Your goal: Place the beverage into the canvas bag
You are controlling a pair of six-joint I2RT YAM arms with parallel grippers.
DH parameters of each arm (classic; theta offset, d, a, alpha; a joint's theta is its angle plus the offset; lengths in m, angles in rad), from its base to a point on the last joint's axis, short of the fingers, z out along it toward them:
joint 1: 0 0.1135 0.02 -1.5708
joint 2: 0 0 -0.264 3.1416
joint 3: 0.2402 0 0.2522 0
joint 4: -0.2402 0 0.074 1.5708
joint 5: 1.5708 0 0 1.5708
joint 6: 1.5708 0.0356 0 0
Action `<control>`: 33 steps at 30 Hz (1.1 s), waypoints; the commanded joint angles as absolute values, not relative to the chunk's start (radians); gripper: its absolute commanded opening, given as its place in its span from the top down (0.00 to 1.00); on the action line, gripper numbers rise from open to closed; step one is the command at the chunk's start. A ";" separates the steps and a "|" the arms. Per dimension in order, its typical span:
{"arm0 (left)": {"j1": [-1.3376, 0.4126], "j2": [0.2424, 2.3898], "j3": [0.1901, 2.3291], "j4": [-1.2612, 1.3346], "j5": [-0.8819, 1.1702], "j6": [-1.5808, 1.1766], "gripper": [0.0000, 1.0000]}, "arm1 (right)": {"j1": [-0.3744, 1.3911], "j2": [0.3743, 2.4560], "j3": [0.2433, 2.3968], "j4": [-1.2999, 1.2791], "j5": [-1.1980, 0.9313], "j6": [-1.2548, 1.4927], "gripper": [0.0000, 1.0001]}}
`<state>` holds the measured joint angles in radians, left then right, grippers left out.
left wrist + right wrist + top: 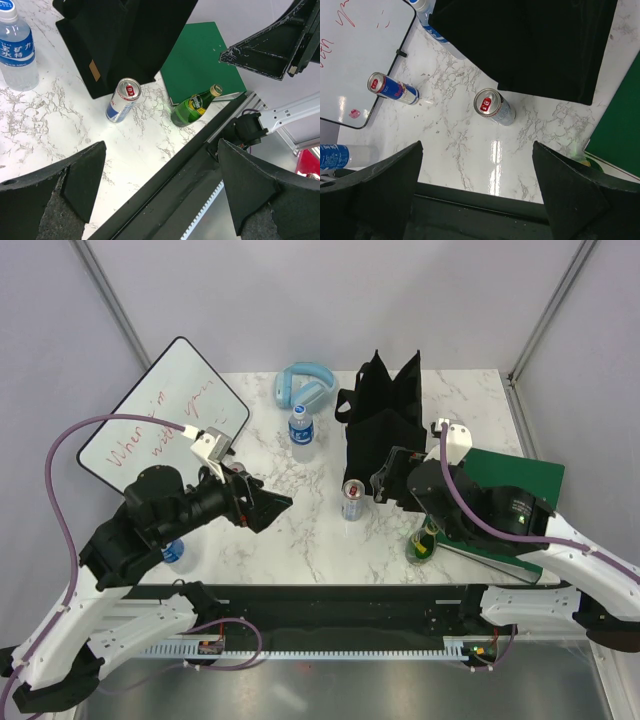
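The black canvas bag (385, 415) stands upright at the back middle of the table; it also shows in the left wrist view (125, 40) and the right wrist view (535, 45). A silver, blue and red can (353, 500) stands just in front of the bag's left corner, seen also by the left wrist (123, 100) and the right wrist (494, 106). My left gripper (268, 508) is open and empty, left of the can, above the table. My right gripper (385, 482) is open and empty, just right of the can, beside the bag.
A water bottle (301, 426) and blue headphones (303, 385) sit left of the bag. A whiteboard (160, 415) lies far left. A green glass bottle (424, 543) stands by the green book (510, 490). A second can (392, 88) and a water bottle (340, 155) are at the front left.
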<state>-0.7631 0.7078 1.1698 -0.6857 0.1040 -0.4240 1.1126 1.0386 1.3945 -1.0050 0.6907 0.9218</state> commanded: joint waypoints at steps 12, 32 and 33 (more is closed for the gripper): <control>-0.759 0.672 1.120 -0.670 0.084 -0.417 0.00 | 1.109 0.979 1.350 -1.213 0.747 1.127 0.04; -0.761 0.594 1.023 -0.640 0.109 -0.456 0.00 | 0.960 1.060 1.115 -1.315 0.640 0.977 0.21; -0.761 0.594 1.020 -0.641 0.107 -0.459 0.00 | 0.948 1.046 1.083 -1.302 0.612 0.967 0.21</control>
<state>-0.7631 0.6102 1.0340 -0.6773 0.0967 -0.4263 0.9771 1.0603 1.1450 -1.3228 0.6655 1.0161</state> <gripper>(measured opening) 0.995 0.794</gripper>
